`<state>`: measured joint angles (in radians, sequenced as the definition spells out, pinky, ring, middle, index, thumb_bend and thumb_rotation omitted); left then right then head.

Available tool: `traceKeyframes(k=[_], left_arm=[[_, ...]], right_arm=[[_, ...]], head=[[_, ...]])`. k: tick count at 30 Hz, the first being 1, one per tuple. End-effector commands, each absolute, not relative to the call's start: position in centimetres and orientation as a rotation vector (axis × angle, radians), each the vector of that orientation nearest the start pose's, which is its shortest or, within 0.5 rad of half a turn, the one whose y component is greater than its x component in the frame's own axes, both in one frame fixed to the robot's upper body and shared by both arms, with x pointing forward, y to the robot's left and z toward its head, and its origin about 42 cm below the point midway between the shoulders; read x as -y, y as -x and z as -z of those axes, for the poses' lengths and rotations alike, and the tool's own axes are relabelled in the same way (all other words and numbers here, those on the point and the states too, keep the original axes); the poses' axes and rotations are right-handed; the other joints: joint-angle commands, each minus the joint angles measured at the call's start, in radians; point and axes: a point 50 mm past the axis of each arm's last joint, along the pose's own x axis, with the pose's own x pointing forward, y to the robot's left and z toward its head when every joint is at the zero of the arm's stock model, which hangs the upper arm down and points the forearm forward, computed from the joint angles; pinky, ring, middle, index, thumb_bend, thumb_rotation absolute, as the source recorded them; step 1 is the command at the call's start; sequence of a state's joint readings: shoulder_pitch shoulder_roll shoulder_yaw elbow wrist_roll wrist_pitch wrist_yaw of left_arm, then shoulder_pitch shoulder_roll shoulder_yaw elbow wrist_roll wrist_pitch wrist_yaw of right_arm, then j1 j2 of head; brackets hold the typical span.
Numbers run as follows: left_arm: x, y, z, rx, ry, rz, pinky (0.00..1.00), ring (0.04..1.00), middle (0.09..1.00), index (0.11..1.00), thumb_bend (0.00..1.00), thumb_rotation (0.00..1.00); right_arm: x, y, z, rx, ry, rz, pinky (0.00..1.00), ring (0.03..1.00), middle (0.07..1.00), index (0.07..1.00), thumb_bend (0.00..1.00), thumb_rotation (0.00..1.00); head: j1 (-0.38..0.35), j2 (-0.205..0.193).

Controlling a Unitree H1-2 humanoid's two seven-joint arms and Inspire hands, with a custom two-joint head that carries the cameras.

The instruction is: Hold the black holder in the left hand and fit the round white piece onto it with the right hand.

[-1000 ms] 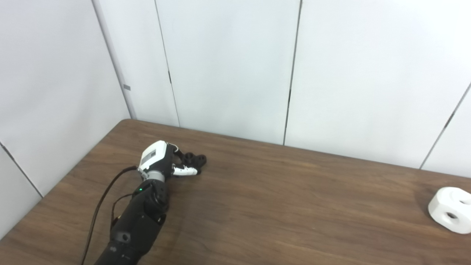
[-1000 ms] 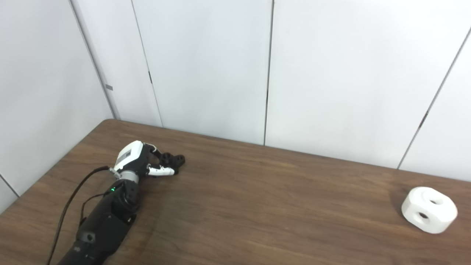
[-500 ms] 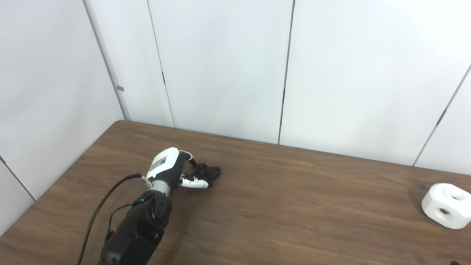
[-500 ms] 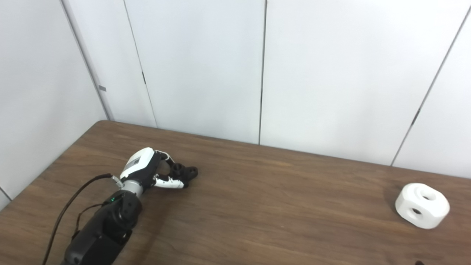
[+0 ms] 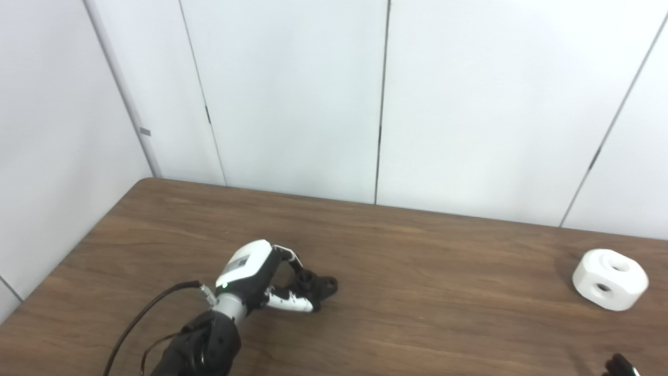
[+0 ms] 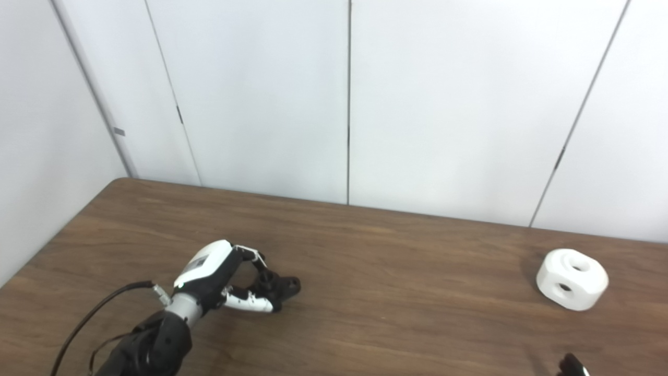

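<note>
Left hand (image 5: 255, 279): fingers closed around the black holder (image 5: 317, 286), kept low at the table (image 5: 417, 313). Holder's long axis runs outward from the hand toward the white piece (image 5: 609, 279). Right hand (image 5: 621, 364): only a tip is seen below the white piece; its state cannot be told. White piece: set upright, well apart from the holder, holes facing up and forward. Step judged: holder secured; the white piece is next to be grasped.

This looks like a robot test lab or a partitioned work cell. Plain white wall panels (image 5: 292, 99) with dark vertical seams close off the far and left sides of a bare wood-grain surface (image 5: 417, 313), with no furnishings or decoration showing.
</note>
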<state>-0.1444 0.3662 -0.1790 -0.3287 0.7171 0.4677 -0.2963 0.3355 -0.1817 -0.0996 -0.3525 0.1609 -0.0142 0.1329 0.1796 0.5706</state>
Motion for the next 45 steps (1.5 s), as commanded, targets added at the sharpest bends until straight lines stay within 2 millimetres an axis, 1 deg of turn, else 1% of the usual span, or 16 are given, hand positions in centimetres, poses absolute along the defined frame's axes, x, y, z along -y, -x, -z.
traceKeyframes(k=[1,2,4,7,8,10,14,16,17,19,23,24,30,35,41,45], left_arm=[[-24.8,-30.4,-20.8,0.014,-1.023,0.126,1.00,0.916,0.811,0.488,0.52,0.06],[-24.4,-30.1,-20.8,0.022,-1.019,0.135,1.00,0.918,0.810,0.487,0.52,0.06],[-23.1,-29.1,-20.7,0.054,-1.019,0.168,1.00,0.918,0.807,0.487,0.52,0.05],[-21.6,-27.9,-20.6,0.095,-1.034,0.205,1.00,0.913,0.804,0.487,0.52,0.05],[-21.0,-27.4,-20.5,0.109,-1.040,0.218,1.00,0.910,0.803,0.487,0.52,0.05],[-20.0,-26.5,-20.4,0.137,-1.053,0.246,1.00,0.906,0.801,0.487,0.52,0.06],[-18.4,-24.8,-19.9,0.185,-1.071,0.299,0.99,0.894,0.795,0.486,0.52,0.05],[-17.8,-24.1,-19.8,0.192,-1.083,0.326,1.00,0.896,0.795,0.486,0.52,0.05],[-17.7,-23.9,-19.8,0.192,-1.087,0.336,1.00,0.902,0.799,0.487,0.52,0.05],[-16.9,-23.0,-19.3,0.200,-1.121,0.378,1.00,0.907,0.803,0.487,0.52,0.05],[-15.5,-21.5,-17.6,0.213,-1.161,0.444,1.00,0.910,0.800,0.487,0.52,0.05],[-15.3,-21.3,-17.3,0.216,-1.164,0.451,1.00,0.908,0.800,0.487,0.52,0.05],[-14.4,-20.8,-15.7,0.195,-1.160,0.474,1.00,0.904,0.803,0.488,0.52,0.05],[-13.8,-20.5,-14.8,0.183,-1.146,0.483,1.00,0.904,0.801,0.488,0.52,0.05],[-13.6,-20.4,-13.9,0.171,-1.126,0.476,1.00,0.904,0.806,0.488,0.52,0.05],[-13.6,-20.4,-13.5,0.169,-1.121,0.474,1.00,0.902,0.808,0.488,0.52,0.05]], right_arm=[[28.6,-17.6,-13.6,0.068,0.067,-0.024,0.91,0.971,0.968,0.948,0.58,1.00],[28.5,-17.7,-13.6,0.068,0.068,-0.023,0.90,0.963,0.961,0.941,0.58,1.00],[28.4,-17.9,-13.6,0.071,0.073,-0.021,0.89,0.956,0.954,0.936,0.59,1.00],[28.2,-18.1,-13.6,0.078,0.082,-0.021,0.88,0.950,0.949,0.931,0.63,1.00],[28.2,-18.2,-13.7,0.079,0.084,-0.020,0.88,0.945,0.945,0.927,0.64,1.00],[28.0,-18.3,-13.8,0.086,0.088,-0.019,0.86,0.933,0.935,0.920,0.66,1.00],[27.6,-18.4,-14.2,0.098,0.094,-0.014,0.84,0.916,0.919,0.897,0.69,1.00],[27.3,-18.5,-14.6,0.099,0.099,-0.009,0.84,0.915,0.918,0.892,0.69,1.00],[27.2,-18.5,-14.7,0.100,0.100,-0.008,0.84,0.915,0.919,0.896,0.69,0.99],[26.8,-18.7,-15.2,0.099,0.108,-0.006,0.83,0.912,0.916,0.897,0.70,1.00],[26.2,-18.7,-16.3,0.095,0.098,-0.005,0.84,0.918,0.920,0.906,0.69,1.00],[26.1,-18.7,-16.4,0.094,0.096,-0.005,0.84,0.919,0.921,0.907,0.68,1.00],[26.1,-18.7,-17.3,0.097,0.097,-0.001,0.85,0.915,0.918,0.901,0.66,1.00],[26.1,-18.8,-17.8,0.105,0.094,-0.003,0.84,0.915,0.916,0.899,0.66,1.00],[26.3,-18.8,-18.5,0.107,0.101,0.001,0.84,0.918,0.916,0.897,0.68,1.00],[26.5,-18.8,-18.9,0.109,0.097,0.006,0.85,0.929,0.927,0.902,0.68,1.00]], head=[[-0.013,0.010],[-0.013,0.010],[-0.038,0.026],[-0.072,0.050],[-0.072,0.050],[-0.101,0.071],[-0.136,0.100],[-0.163,0.126],[-0.163,0.126],[-0.182,0.144],[-0.192,0.169],[-0.192,0.169],[-0.198,0.207],[-0.202,0.229],[-0.208,0.245],[-0.213,0.247]])
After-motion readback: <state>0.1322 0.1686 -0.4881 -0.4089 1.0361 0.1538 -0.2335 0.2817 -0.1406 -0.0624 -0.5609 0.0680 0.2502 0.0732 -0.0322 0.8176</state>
